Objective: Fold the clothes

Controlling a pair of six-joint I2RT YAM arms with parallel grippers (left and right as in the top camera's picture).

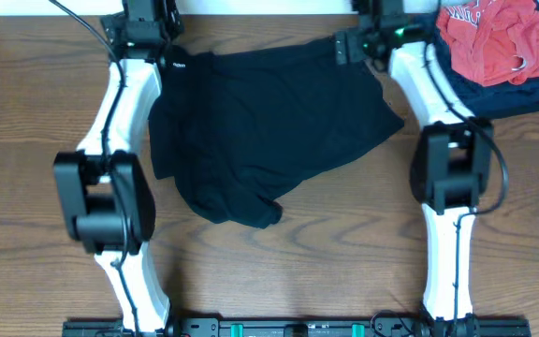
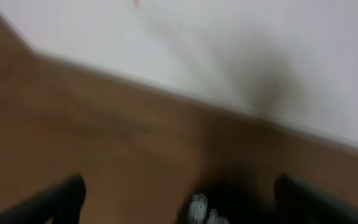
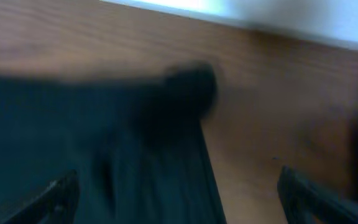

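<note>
The black garment (image 1: 269,122) lies spread and rumpled across the middle of the table, with a small white logo (image 1: 178,65) at its top left corner. My left gripper (image 1: 152,42) is open over that corner. In the blurred left wrist view the logo (image 2: 201,210) and black cloth (image 2: 244,199) show low between the spread fingers (image 2: 185,199). My right gripper (image 1: 356,44) is open at the garment's top right corner. In the right wrist view the cloth (image 3: 73,137) fills the left half, and its edge runs between the fingers (image 3: 182,193).
A red garment with white lettering (image 1: 494,37) lies crumpled on a dark navy folded garment (image 1: 522,94) at the back right. The table's back edge meets a white surface (image 2: 229,43) just beyond both grippers.
</note>
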